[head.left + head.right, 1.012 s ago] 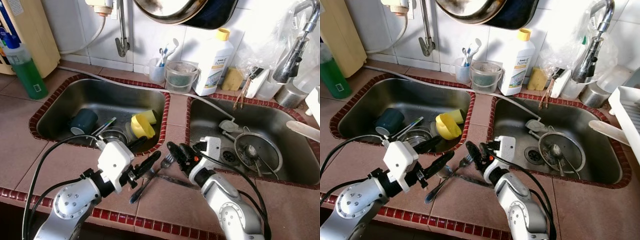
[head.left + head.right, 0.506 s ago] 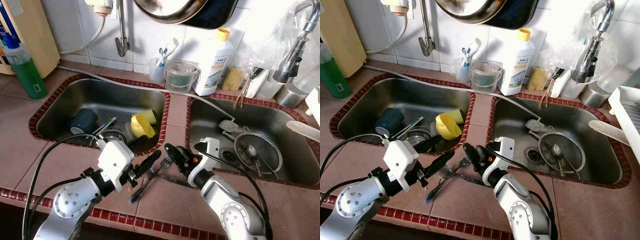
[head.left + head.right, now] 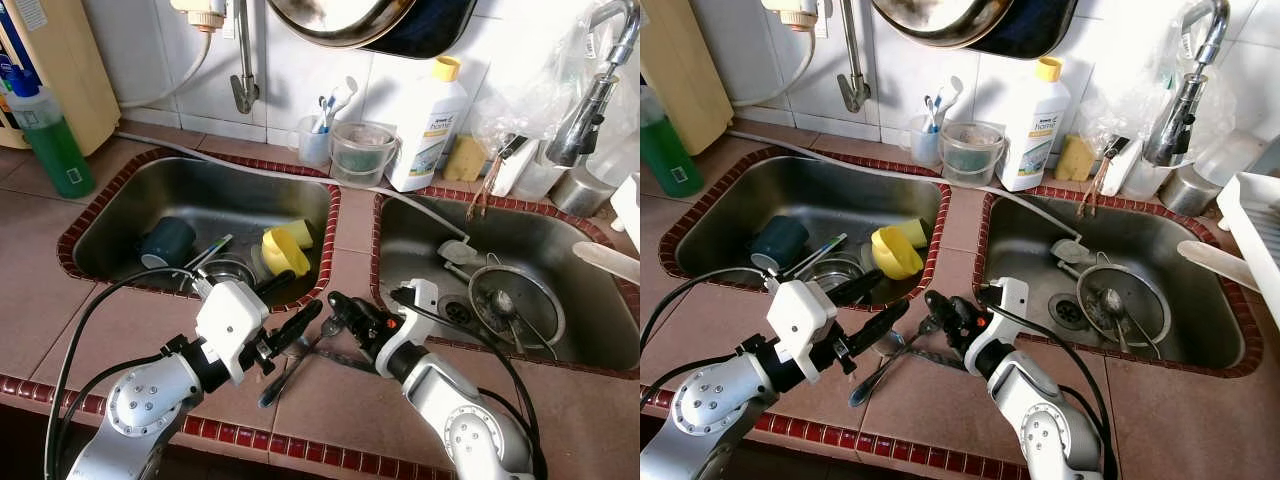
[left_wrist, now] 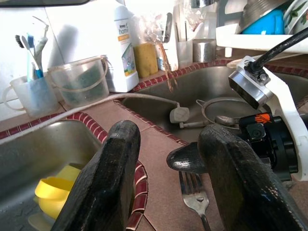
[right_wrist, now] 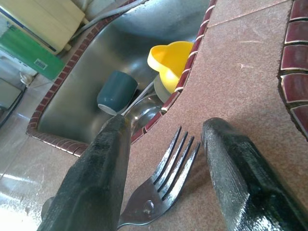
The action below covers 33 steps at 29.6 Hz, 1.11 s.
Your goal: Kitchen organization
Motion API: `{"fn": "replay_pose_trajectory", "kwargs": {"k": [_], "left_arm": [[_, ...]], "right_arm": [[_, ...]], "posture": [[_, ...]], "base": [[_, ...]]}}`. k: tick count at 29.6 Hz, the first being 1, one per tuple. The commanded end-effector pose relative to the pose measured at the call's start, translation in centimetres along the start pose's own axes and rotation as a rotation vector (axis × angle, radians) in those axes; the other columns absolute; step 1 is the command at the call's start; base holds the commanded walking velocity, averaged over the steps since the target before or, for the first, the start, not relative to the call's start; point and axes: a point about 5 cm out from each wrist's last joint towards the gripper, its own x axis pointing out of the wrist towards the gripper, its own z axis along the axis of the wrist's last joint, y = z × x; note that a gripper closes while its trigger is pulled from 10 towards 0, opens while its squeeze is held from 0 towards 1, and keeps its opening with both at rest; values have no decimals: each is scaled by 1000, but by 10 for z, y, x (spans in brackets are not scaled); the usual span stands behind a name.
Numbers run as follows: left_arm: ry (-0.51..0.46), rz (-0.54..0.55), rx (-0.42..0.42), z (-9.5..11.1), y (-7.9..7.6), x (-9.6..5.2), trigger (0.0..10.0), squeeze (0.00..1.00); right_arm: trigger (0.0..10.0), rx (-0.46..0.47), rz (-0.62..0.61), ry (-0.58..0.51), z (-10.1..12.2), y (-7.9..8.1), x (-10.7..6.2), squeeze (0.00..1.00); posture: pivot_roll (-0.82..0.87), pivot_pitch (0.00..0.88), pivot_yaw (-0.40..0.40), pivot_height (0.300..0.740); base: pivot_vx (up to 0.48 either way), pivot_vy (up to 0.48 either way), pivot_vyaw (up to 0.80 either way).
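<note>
A metal fork lies on the brown tiled counter between the two sinks, tines pointing toward the back. A spoon lies crossed under it. My right gripper is open and low over the counter, with one finger on each side of the fork's tines in the right wrist view. My left gripper is open just left of the fork, at the edge of the left sink, with nothing between its fingers. A yellow cup and a dark teal mug lie in that sink.
The right sink holds a round strainer and utensils. Along the back wall stand a white detergent bottle, a clear tub, a toothbrush cup and a green bottle. A pan hangs overhead.
My right gripper has slid left along the counter until its fingers sit around the fork's tines. The left arm and the fork have not moved.
</note>
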Motion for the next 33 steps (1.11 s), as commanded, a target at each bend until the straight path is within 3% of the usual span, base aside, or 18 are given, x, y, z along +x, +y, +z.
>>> {"fn": "replay_pose_trajectory", "kwargs": {"k": [1, 2, 3, 4, 5, 22, 33], "left_arm": [[-2, -4, 16, 2, 0, 1, 10000, 0], [-2, -4, 16, 2, 0, 1, 10000, 0], [-1, -5, 16, 2, 0, 1, 10000, 0], [-1, -5, 16, 2, 0, 1, 10000, 0], [0, -10, 14, 2, -1, 1, 10000, 0], [164, -81, -55, -25, -12, -15, 10000, 0], [161, -85, -34, -22, -12, -16, 10000, 0]], "right_arm": [[10000, 59, 3, -12, -4, 4, 1, 0], [5686, 69, 9, -15, -4, 5, 1, 0], [2235, 72, 11, -18, -4, 5, 1, 0], [2235, 72, 11, -18, -4, 5, 1, 0], [0, 75, 13, -19, -4, 5, 1, 0], [0, 107, 9, -38, -2, 4, 0, 0], [0, 145, 3, -57, -2, 1, -4, 0]], "posture": [[-47, 79, -73, 740], [-48, 82, -71, 740], [-48, 82, -71, 740], [-48, 82, -71, 740], [-49, 86, -72, 740], [-52, 101, -63, 740], [-54, 104, -62, 740]], "base": [[0, 0, 0], [0, 0, 0], [0, 0, 0], [0, 0, 0], [0, 0, 0], [0, 0, 0], [0, 0, 0]]}}
